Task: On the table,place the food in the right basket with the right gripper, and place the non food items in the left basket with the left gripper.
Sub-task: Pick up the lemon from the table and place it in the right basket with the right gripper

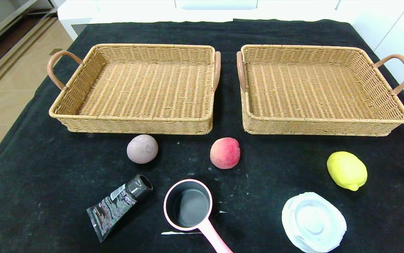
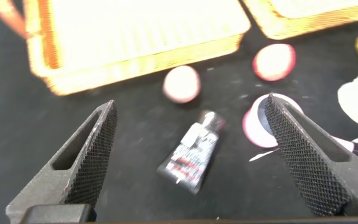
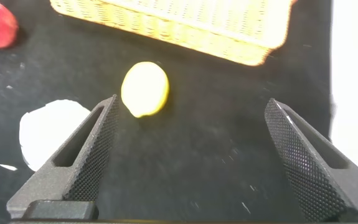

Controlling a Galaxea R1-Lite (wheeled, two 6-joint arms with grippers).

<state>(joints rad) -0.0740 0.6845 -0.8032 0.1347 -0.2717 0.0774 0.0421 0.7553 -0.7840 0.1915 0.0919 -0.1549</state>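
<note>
Lemon [image 3: 145,88] lies just before the right basket [image 1: 323,128]; the right gripper [image 3: 191,155], jaws wide and empty, should straddle it squarely; the left gripper [image 2: 194,158] gapes empty above the tube [image 2: 192,155].

I see even bright head view, left wrist baskets [image 2: 135,37] blown out, blurry, right wrist softer.

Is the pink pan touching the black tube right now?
Apart. The head view shows a strip of bare black cloth between the pink pan and the grey cap of the black tube; the left wrist view shows the same gap.
</note>
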